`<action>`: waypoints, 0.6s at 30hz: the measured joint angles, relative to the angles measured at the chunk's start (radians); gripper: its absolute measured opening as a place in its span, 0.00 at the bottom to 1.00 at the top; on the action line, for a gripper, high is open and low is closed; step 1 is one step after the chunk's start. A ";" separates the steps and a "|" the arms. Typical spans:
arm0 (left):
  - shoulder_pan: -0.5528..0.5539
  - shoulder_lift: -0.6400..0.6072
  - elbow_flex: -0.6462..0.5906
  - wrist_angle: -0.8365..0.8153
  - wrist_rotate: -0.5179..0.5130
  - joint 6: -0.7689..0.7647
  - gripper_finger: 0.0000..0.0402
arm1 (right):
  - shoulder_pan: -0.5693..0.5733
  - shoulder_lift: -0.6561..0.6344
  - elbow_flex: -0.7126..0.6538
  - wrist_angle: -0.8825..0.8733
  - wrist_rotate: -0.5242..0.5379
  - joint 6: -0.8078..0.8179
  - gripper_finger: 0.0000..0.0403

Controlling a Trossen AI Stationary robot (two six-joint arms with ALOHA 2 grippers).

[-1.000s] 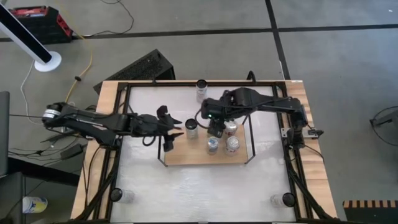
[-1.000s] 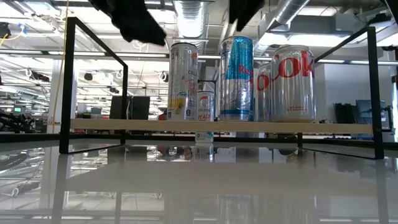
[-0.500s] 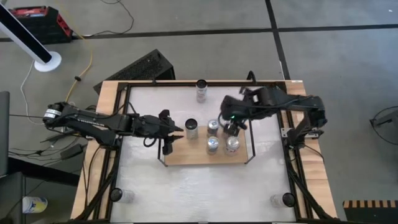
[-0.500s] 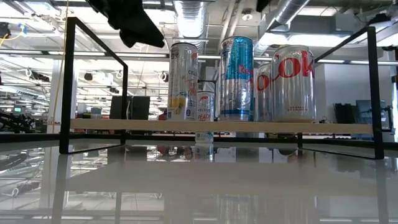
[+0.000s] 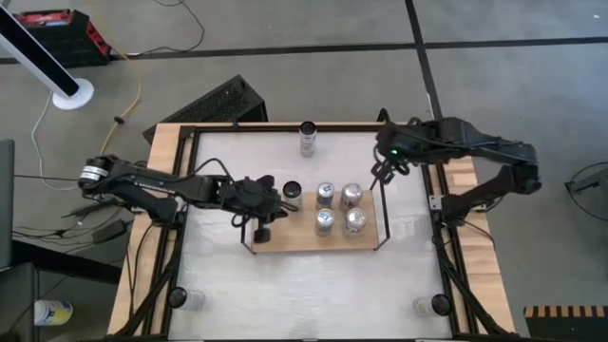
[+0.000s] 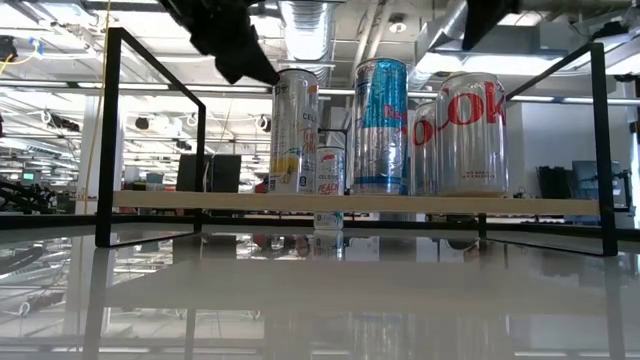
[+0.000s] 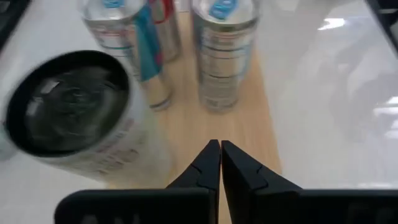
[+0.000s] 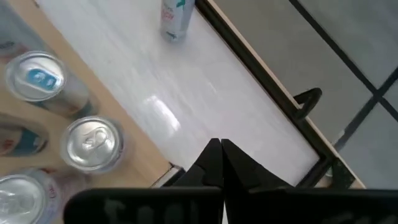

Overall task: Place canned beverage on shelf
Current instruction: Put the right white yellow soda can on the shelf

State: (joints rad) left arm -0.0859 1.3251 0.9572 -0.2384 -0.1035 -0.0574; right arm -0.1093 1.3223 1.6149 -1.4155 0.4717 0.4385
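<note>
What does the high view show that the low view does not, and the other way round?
Only the high view shows all five cans on the shelf. Only the low view shows the can labels and the room behind. Both show the shelf carrying cans.

Five cans (image 5: 326, 195) stand on the shelf (image 5: 313, 237); a sixth can (image 5: 308, 137) stands behind it.

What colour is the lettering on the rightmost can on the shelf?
Red on silver, on the rightmost can; the low view shows it best.
</note>
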 joint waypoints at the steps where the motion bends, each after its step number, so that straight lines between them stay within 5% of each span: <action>1: 0.000 0.003 0.008 -0.011 -0.013 0.001 0.00 | 0.000 -0.016 -0.015 0.010 -0.001 0.000 0.04; 8: 0.030 0.003 0.017 -0.014 -0.058 0.036 0.00 | 0.022 -0.063 -0.056 0.007 -0.006 0.025 0.11; 18: 0.101 0.003 0.017 -0.069 -0.018 0.038 0.00 | 0.026 -0.058 -0.068 0.032 -0.005 0.025 0.05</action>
State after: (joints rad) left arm 0.0156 1.3285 0.9745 -0.3074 -0.1210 -0.0193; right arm -0.0830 1.2640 1.5471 -1.3837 0.4667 0.4633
